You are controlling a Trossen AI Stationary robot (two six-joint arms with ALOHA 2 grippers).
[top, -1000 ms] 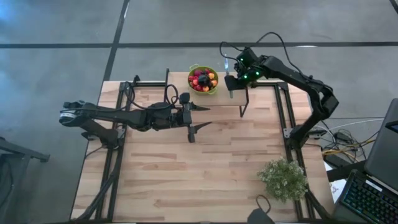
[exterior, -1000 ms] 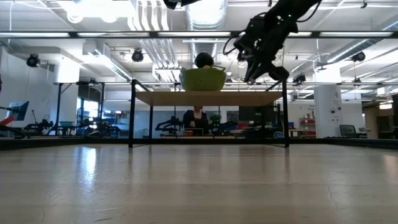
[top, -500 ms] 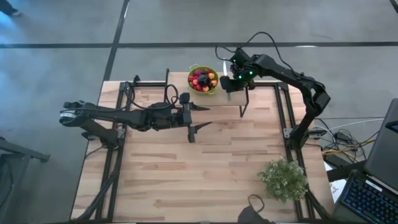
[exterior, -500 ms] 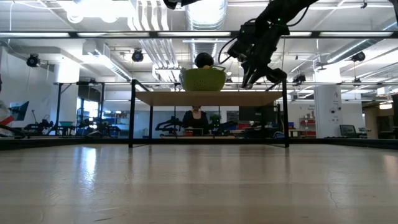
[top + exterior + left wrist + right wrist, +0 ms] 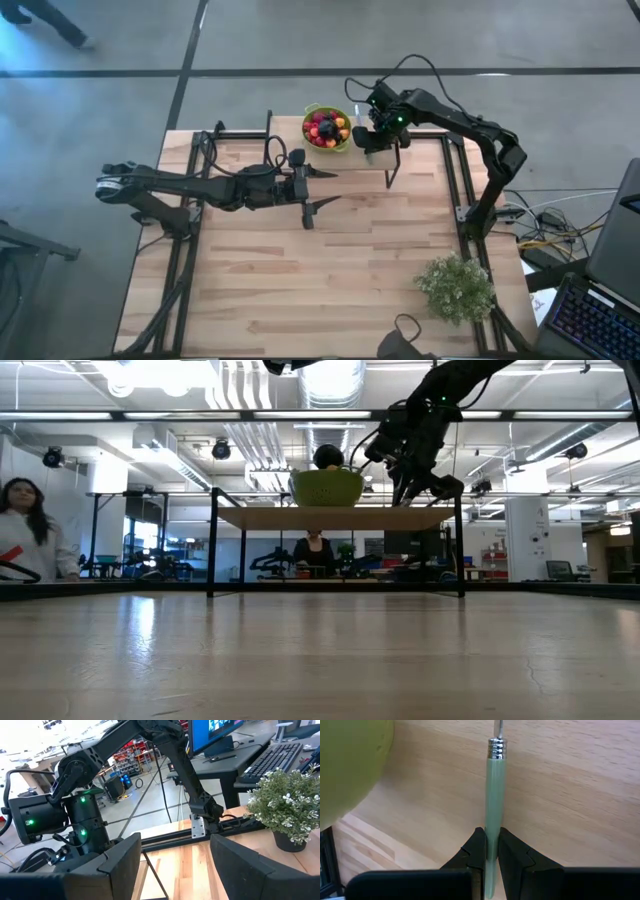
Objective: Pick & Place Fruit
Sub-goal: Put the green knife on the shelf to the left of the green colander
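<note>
right end effector (image 5: 491, 852) clamped on green-handled knife (image 5: 494, 795) beside fruit (image 5: 326, 127) bowl (image 5: 346, 142).

You have one green bowl (image 5: 327, 129) of fruit (image 5: 325, 127), one knife (image 5: 495, 800), one plant (image 5: 456, 288), two arms.

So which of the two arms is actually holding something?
The right arm: its tool, beside the green bowl of fruit, is shut on a pale green handle. The left tool hangs open and empty over the table.
</note>
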